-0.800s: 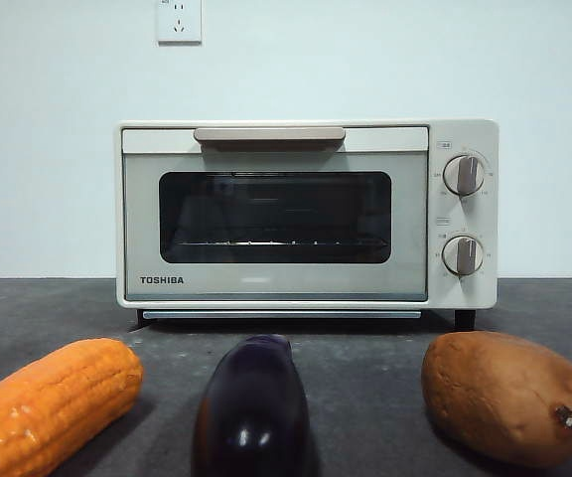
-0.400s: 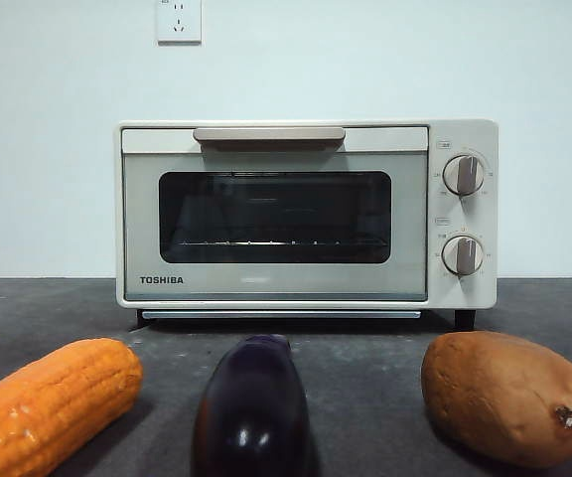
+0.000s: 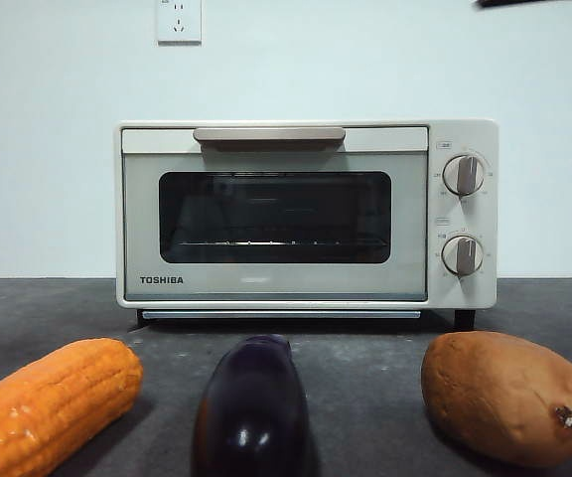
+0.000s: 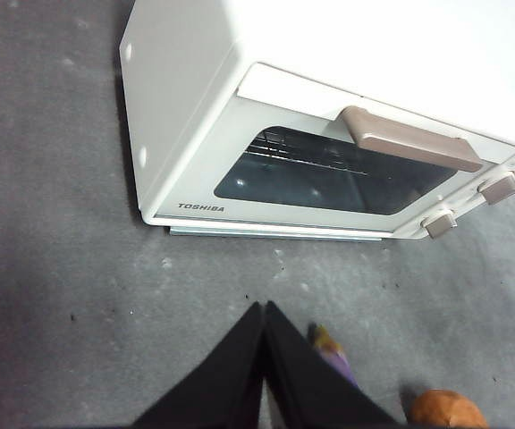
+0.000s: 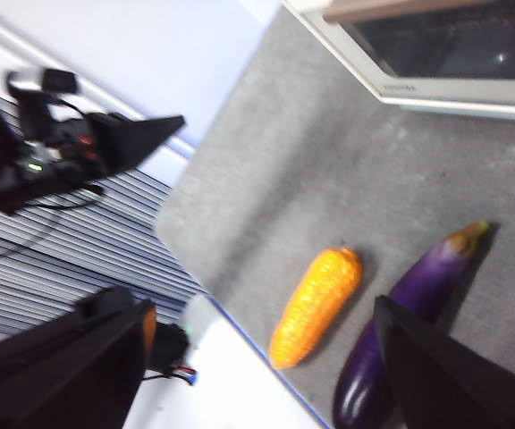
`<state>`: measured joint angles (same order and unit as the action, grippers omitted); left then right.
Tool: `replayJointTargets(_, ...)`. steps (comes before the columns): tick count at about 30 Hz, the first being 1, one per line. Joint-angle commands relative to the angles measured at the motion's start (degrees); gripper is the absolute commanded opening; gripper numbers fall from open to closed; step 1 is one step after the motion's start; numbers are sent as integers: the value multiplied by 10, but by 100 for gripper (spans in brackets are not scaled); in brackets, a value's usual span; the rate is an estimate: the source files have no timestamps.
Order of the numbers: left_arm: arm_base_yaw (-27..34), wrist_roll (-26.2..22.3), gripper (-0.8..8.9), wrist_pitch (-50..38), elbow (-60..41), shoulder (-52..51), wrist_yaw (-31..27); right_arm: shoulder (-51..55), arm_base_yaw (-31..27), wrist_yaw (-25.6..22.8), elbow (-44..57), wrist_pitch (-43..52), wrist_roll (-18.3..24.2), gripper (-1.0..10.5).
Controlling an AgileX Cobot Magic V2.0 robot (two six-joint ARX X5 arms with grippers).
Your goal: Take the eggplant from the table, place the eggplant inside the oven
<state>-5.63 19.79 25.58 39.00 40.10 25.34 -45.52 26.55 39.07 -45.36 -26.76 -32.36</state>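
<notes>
**A:** Where was the eggplant lying?

**B:** On the dark grey worktop, in front of the Toshiba toaster oven, between the orange corn cob and the brown sweet potato. It touched neither. Its stem end pointed toward the oven, and the oven door was closed, with its beige bar handle untouched.

**B:** And the hands?

**A:** The left hand hung above the bare worktop in front of the oven, its two black jaws pressed together tip to tip and holding nothing. The right hand hovered high over the vegetables with its jaws spread wide, also empty; its wrist view showed the eggplant just beside one jaw.

**B:** How would the eggplant handle?

**A:** I judged it smooth and slippery: the skin was glossy and threw back a bright highlight. It looked firm enough to keep its shape under a pinch, and fairly light. The rounded body could roll on the worktop if nudged from one side.

**B:** Where would you have taken hold?

**A:** Across the middle of the body, jaws on its two long flanks, where the width looked even. The tapered stem end seemed likely to slide out of the grip. Since the door was closed, it would have needed opening first.
</notes>
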Motion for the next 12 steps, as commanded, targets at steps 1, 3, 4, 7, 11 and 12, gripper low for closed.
replayJointTargets(1,-2,-12,4,-3,11,3,1,-41,72,-81,-10,6,-22,395)
replayJointTargets(3,-2,-14,4,-3,11,3,1,-77,119,-131,-15,6,-26,395)
replayJointTargets(4,-2,-14,4,-3,11,3,1,-93,136,-150,-17,6,-31,395)
replayJointTargets(7,-2,-14,4,-3,11,3,1,-153,181,-190,-34,5,-41,395)
replayJointTargets(11,-2,-14,4,-3,11,3,1,-265,234,-254,-90,-38,-48,394)
replayJointTargets(12,-2,-14,4,-3,11,3,1,-296,244,-277,-111,-61,-48,394)
